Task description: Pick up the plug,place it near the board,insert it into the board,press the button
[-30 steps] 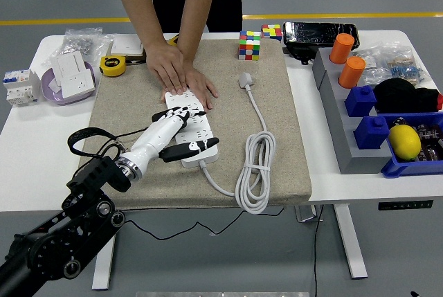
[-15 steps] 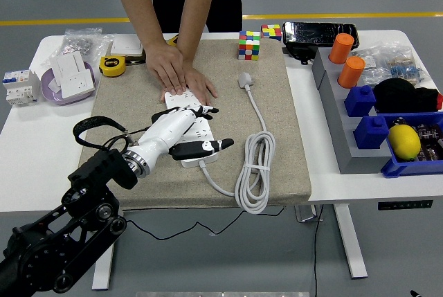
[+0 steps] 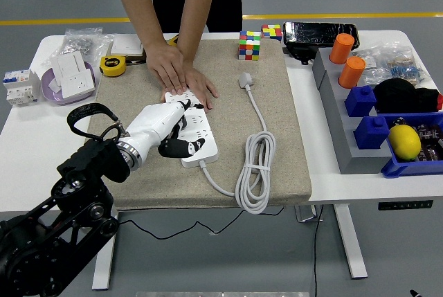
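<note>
Since the earlier frames the left hand (image 3: 173,127) has drawn back toward the robot's side and its fingers, spread over the power strip a second ago, have curled in. It now sits as a loose fist over the near end of the power strip (image 3: 194,131), thumb tucked low against the strip's near edge. It holds nothing; whether a fingertip touches the strip's surface or a button there cannot be told, since the hand covers that end.

The strip lies on the beige mat (image 3: 277,165), running from the near-right up toward the far left. A person across the table pins its far end flat with both hands (image 3: 181,75), palms down, one overlapping the other.

The strip's own plug (image 3: 246,80) lies on the mat to the right of the person's hands, well apart from the robot's hand and clear of the strip. Its white cable (image 3: 255,172) runs down to a loose coil near the mat's front edge and loops back into the strip's near end.

The right arm is not in view.

Progress, as a judgement: the plug steps show as done. The black plug has been picked up, set beside the strip and inserted. The hand is over the strip, which looks more like a press than a pick. Only the button press remains.
</note>
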Action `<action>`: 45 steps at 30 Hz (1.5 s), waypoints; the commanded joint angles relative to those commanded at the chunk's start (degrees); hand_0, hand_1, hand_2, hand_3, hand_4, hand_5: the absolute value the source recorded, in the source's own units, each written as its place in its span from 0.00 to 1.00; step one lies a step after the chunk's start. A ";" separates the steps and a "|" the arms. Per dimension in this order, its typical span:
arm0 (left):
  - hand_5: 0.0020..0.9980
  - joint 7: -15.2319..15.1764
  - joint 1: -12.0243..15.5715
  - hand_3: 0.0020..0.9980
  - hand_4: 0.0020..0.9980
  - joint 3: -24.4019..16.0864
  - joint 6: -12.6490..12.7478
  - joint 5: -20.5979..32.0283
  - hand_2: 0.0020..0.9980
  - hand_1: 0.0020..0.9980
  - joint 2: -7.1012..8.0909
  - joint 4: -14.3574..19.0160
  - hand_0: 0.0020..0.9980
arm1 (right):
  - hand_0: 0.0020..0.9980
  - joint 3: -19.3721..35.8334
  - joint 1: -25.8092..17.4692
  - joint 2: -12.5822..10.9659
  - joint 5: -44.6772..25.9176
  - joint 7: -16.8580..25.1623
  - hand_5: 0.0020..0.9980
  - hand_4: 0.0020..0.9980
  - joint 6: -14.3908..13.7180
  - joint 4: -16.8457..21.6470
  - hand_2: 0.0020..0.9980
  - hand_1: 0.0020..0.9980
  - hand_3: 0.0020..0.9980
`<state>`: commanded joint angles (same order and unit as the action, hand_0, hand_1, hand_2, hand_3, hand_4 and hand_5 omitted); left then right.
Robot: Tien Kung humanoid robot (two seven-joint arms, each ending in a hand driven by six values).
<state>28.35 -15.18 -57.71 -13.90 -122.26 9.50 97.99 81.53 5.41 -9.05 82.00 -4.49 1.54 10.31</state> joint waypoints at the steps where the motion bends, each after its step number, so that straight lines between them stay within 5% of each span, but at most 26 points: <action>1: 0.20 0.83 -0.02 0.81 0.63 -0.35 -1.82 0.37 0.14 0.05 -0.04 0.48 0.17 | 0.83 0.04 -0.03 -0.01 0.06 -0.04 0.93 1.00 0.01 0.00 0.76 0.76 0.79; 2: 0.11 1.12 -0.05 0.76 0.43 -0.50 -2.78 0.63 0.14 0.04 -0.06 0.57 0.16 | 0.83 0.05 -0.05 -0.01 0.09 -0.05 0.92 1.00 0.01 0.00 0.76 0.76 0.79; 10: 0.08 1.50 -0.88 0.78 0.42 0.84 -7.56 1.20 0.14 0.04 0.34 -2.54 0.16 | 0.83 -0.25 -0.01 -0.05 0.10 -0.03 0.92 1.00 0.06 0.00 0.76 0.76 0.79; 32: 0.08 -2.06 -1.97 0.83 0.43 3.62 -3.31 -0.65 0.14 0.04 -1.17 -10.84 0.17 | 0.83 -0.40 -0.13 -0.16 0.15 -0.09 0.92 1.00 0.10 0.00 0.76 0.76 0.79; 45: 0.08 -2.60 -2.50 0.80 0.43 3.66 -3.44 -1.68 0.14 0.04 -1.57 -12.97 0.17 | 0.83 -0.09 -0.04 -0.10 0.19 -0.12 0.92 1.00 0.07 0.00 0.76 0.76 0.79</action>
<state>25.75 -17.68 -54.05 -17.33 -123.94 7.93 85.01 81.44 5.37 -9.16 82.19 -4.62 1.61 10.31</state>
